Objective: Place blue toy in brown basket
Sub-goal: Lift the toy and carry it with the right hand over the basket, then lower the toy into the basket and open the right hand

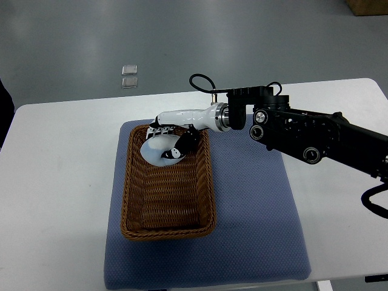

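Observation:
A brown wicker basket [168,209] lies on a blue-grey mat [254,212] on the white table. My right arm comes in from the right, and its white hand [167,142] reaches over the far end of the basket. The fingers [161,128] curl around a pale blue-white toy [156,151], which sits low inside the basket's far end. I cannot tell whether the toy touches the basket floor. The near part of the basket holds nothing.
The mat covers the table's middle, with bare white table [54,200] to the left and right. Two small square tiles [129,76] lie on the grey floor beyond the table. A cardboard box corner [367,6] shows at the top right. A dark shape [3,109] sits at the left edge.

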Available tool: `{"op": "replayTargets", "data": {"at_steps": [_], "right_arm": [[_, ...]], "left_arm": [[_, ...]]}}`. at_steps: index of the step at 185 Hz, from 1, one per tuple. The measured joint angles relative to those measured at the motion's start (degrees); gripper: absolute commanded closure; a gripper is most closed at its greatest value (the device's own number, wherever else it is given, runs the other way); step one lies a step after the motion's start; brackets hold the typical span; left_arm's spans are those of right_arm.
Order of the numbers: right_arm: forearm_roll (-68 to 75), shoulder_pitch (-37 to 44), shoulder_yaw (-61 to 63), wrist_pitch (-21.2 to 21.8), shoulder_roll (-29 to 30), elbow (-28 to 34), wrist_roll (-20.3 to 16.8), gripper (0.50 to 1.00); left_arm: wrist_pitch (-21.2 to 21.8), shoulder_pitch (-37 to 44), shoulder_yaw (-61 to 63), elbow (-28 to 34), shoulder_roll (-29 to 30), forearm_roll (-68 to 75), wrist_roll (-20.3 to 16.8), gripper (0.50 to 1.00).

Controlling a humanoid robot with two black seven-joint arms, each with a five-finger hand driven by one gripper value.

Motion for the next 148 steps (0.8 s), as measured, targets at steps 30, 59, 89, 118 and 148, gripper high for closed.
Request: {"op": "replayTargets", "data": {"at_steps": [30, 59, 89, 118, 148], "right_arm": [[-0.44, -1.19, -0.20, -0.58, 1.01, 0.00, 0.01, 0.744], [-0.58, -1.73, -0.26, -0.66, 1.15, -0.07, -0.03, 0.683], [-0.34, -1.90, -0.17, -0.55, 1.10, -0.07, -0.03, 0.652], [-0.06, -1.91, -0.05, -0.18, 0.97, -0.07, -0.01, 0.605], [0.06, -1.91, 0.58, -0.38, 0.64, -0.07, 0.08, 0.599]], "left_arm": [[0.00, 0.00, 0.00, 0.00, 0.00, 0.01, 0.00, 0.500], [0.00, 0.00, 0.00, 0.00, 0.00, 0.01, 0.00, 0.500], [0.00, 0.00, 0.00, 0.00, 0.00, 0.01, 0.00, 0.500], [0.00, 0.00, 0.00, 0.00, 0.00, 0.00, 0.00, 0.500], [0.00, 0.00, 0.00, 0.00, 0.00, -0.01, 0.00, 0.500]]}}
